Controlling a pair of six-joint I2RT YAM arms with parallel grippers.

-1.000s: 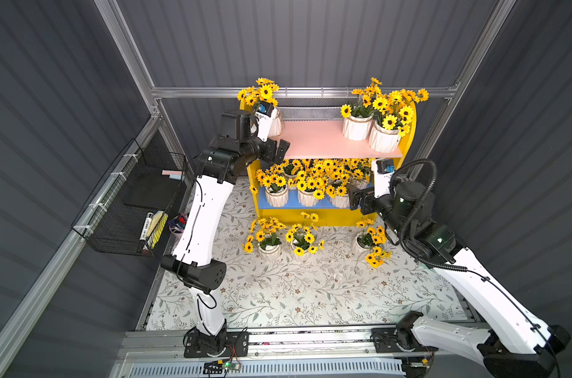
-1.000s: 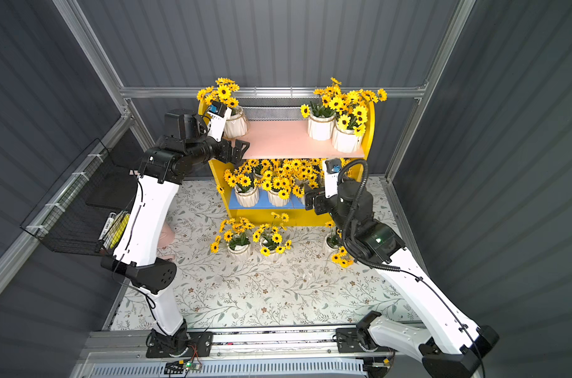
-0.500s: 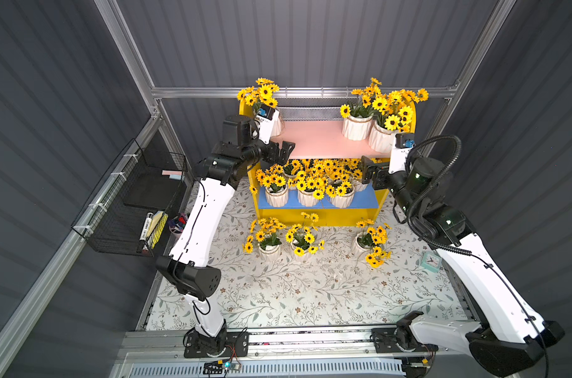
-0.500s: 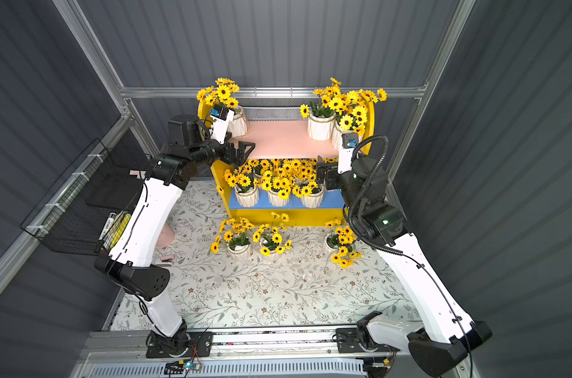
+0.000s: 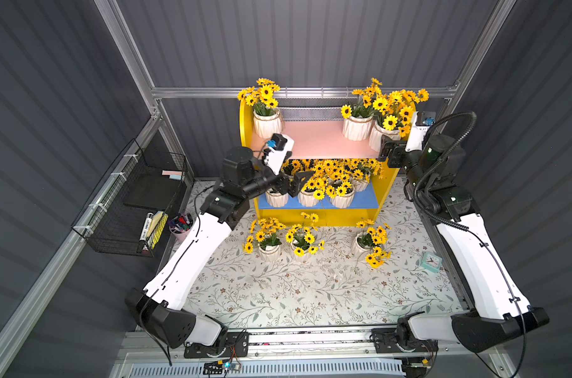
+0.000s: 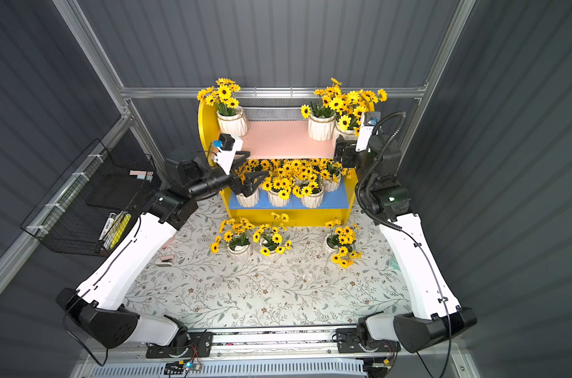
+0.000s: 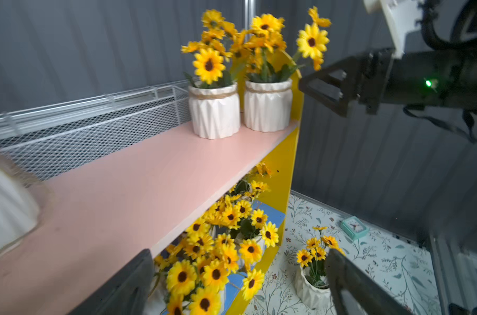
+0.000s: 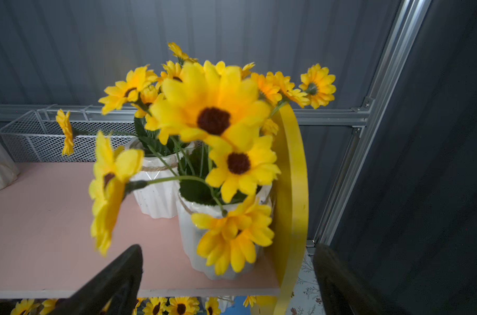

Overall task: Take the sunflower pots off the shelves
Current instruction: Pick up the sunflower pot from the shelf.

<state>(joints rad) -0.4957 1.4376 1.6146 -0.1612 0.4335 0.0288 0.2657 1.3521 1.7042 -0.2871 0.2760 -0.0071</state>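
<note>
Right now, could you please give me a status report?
Left gripper open, right gripper open, both empty. Three sunflower pots on pink board, more below. Yellow side panel hugs end pot.

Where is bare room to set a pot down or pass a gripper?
Free: middle of the pink upper board, between the lone pot and the pair of pots; the floral mat between the three floor pots and the front rail. Crowded: the blue lower board, packed with pots and blooms.
</note>
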